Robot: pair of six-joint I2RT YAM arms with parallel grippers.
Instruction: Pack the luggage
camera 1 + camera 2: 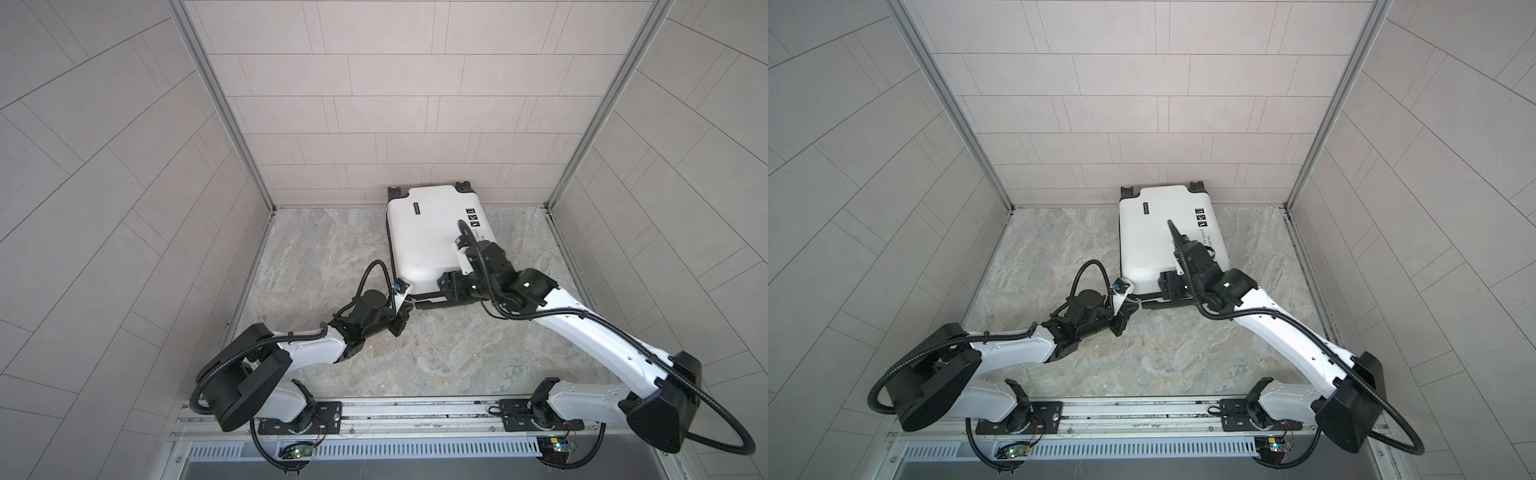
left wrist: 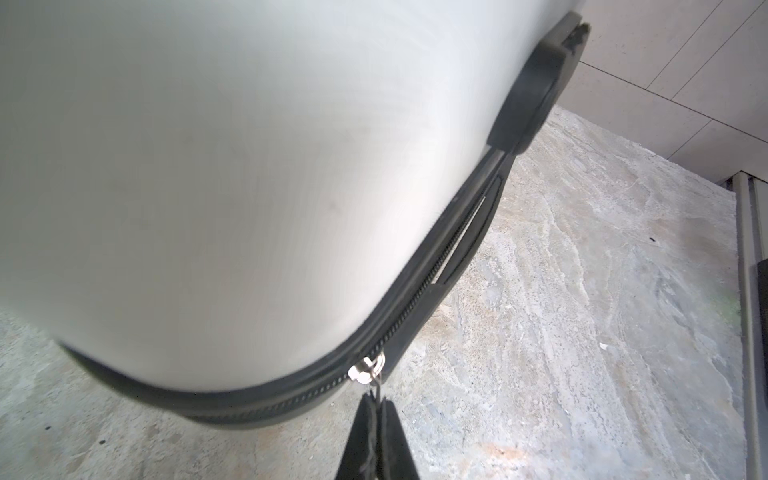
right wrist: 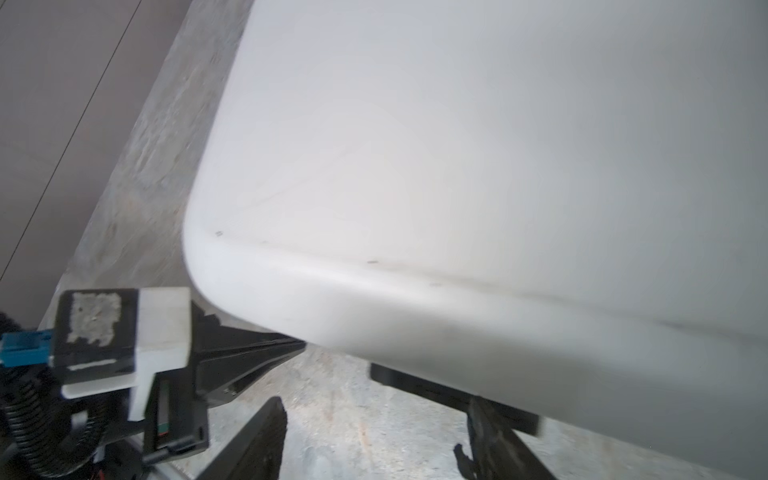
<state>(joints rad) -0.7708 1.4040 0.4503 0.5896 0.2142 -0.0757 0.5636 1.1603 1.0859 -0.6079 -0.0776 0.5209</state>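
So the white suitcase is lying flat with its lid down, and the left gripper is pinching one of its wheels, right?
Not quite. What the left gripper is pinching is the zipper pull on the black zipper band, and its jaws are shut on it. The left wrist view shows this up close. The rest is right: the luggage lies flat with its lid down.

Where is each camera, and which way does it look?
Both top views: high overhead, looking down at the luggage; left arm and right arm show.
Left wrist: on the left arm, close to the luggage; left end effector shut on the zipper pull.
Right wrist: on the right arm, facing the luggage; right end effector open.
Shared: top views nearly match; the right wrist view also shows the left end effector.
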